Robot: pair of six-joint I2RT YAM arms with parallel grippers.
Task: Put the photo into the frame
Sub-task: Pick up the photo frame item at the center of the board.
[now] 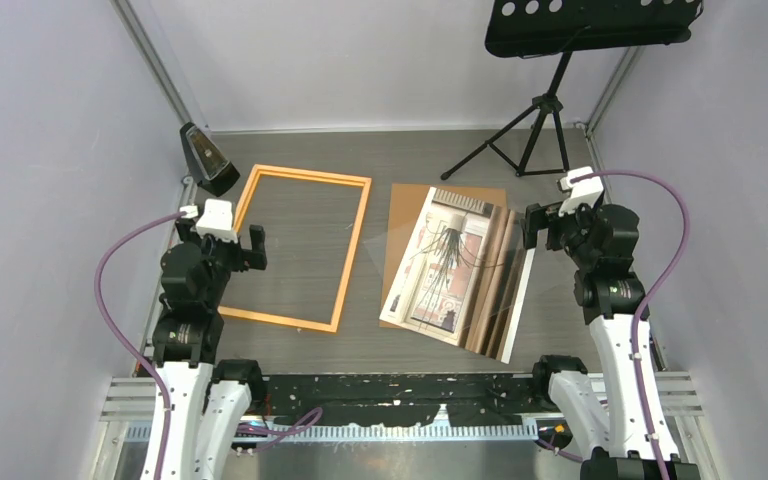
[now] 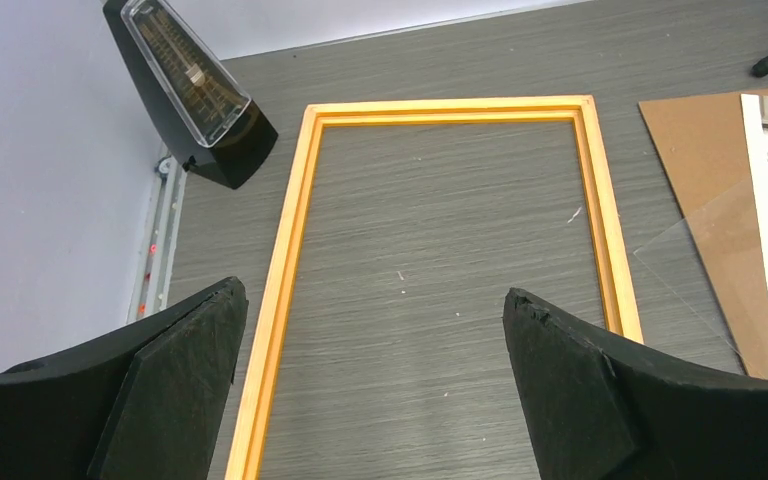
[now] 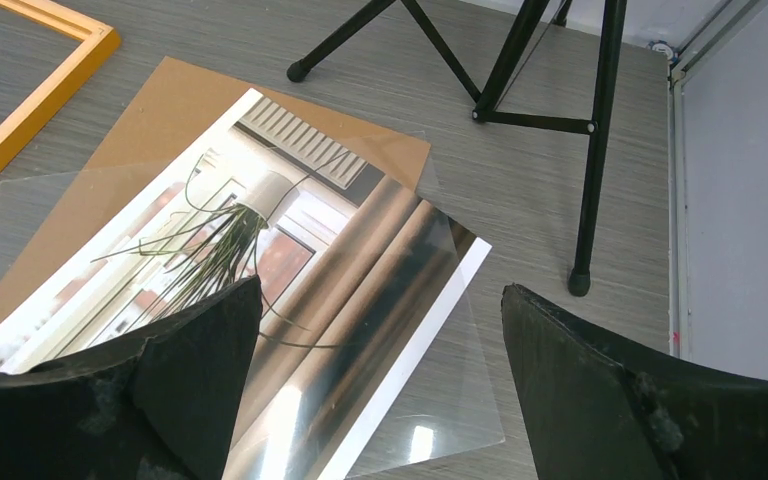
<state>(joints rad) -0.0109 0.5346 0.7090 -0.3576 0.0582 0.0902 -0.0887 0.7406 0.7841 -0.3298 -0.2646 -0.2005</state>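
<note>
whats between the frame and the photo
Right of the frame comes a strip of table, then the brown backing board's exposed margin, with the clear sheet's corner jutting across both, then the photo. The top view shows it.

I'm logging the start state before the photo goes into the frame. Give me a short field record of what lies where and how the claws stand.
frame: lying flat on the left, nothing inside it
photo: face up on the right, resting askew on the backing board
clear sheet: lying over the photo
left claw: open, holding nothing, above the frame
right claw: open, holding nothing, above the photo
other: metronome by the frame's far left corner; music stand at far right
</note>
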